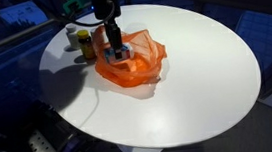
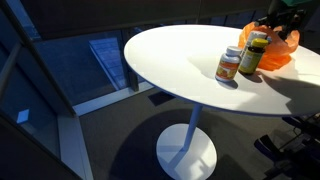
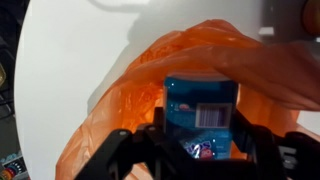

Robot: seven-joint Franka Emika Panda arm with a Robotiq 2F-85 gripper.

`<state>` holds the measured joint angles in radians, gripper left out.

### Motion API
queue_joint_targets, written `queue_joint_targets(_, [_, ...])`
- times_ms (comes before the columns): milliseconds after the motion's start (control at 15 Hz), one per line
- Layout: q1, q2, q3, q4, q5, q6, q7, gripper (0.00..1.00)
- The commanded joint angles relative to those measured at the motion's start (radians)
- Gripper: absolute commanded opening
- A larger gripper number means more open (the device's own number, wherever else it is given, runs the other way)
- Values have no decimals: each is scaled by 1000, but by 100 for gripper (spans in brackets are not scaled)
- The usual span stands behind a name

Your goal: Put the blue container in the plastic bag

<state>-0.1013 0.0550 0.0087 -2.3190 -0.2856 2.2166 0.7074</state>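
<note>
Off to the left of the end effector, three bottles stand upright and close together on the counter [image 1: 208, 75]: two white bottles [image 2: 229, 66] with pale caps and a taller dark bottle [image 2: 252, 55]. They are near the end effector but not touching it. I take them for bystanders, set where the arm need not brush them.

Next comes the plastic bag [image 1: 148, 59], orange and crumpled, lying slack on the counter directly beneath the end effector [image 1: 117, 50]. Its mouth gapes upward, which is surely why the arm hangs straight above it rather than reaching in from the side.

From the wrist view, the blue container [image 3: 200, 112] sits between the two fingers with its label facing the camera. The fingers are drawn in against its sides, so the end effector has hold of it with only the container's width between them. Orange film rings the container all round, so I judge it to be at the bag's mouth or just inside. I cannot tell whether its base touches anything.

The job looks nearly done, with only the release left. Because the film is so loose, letting go low and opening gently should keep the bag from snagging on the fingers.

To the right of the end effector, the counter's white top runs on to its round edge.
</note>
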Motion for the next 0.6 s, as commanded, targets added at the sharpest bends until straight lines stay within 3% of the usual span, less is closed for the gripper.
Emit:
queue_joint_targets(0, [47, 49, -23, 103, -32, -55, 46, 40])
queue_joint_targets(400, [79, 81, -47, 179, -45, -65, 65, 40])
queue_joint_targets(467, [81, 79, -50, 181, -46, -66, 62, 82])
queue_joint_targets(533, [82, 76, -52, 178, -46, -63, 58, 90])
